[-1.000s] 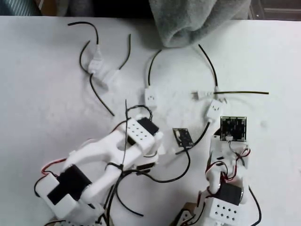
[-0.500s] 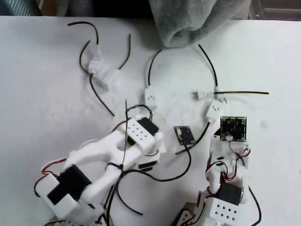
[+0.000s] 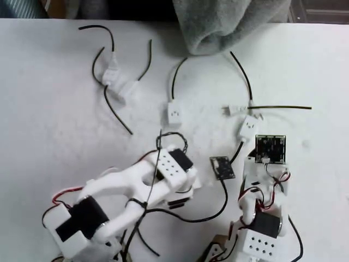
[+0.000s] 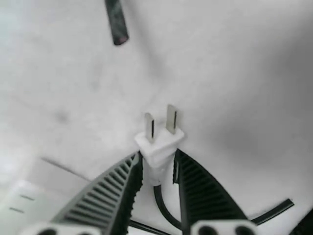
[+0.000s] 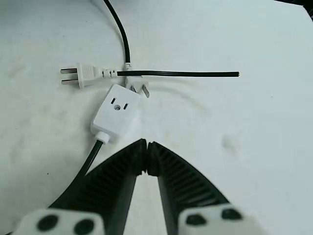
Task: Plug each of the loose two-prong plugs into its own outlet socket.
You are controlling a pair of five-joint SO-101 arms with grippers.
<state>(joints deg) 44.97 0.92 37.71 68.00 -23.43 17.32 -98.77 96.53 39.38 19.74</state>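
Left wrist view first: a white two-prong plug (image 4: 159, 139) is being pinched by its body between the fingers of the left gripper (image 4: 157, 157). They're closed snug onto it, with the prongs sticking out ahead over the table (image 4: 234, 73).

In the high view, compared with a second ago, the left arm (image 3: 131, 183) is being swung over toward the right arm's side and pulled back a little toward its base. Its small black camera board (image 3: 222, 167) is being carried along with it. So the middle socket (image 3: 174, 113) is being left behind and the right-hand socket (image 3: 249, 126) is being closed in on. Best guess, that's where the held plug is being taken.

The right gripper (image 5: 146, 146) is being kept fully pinched together with nothing in it, parked just short of that right-hand socket. Another loose plug (image 5: 83, 74) is lying just beyond.

Nothing is being plugged in by this arm yet; the prongs aren't being lined up with any slots so far.
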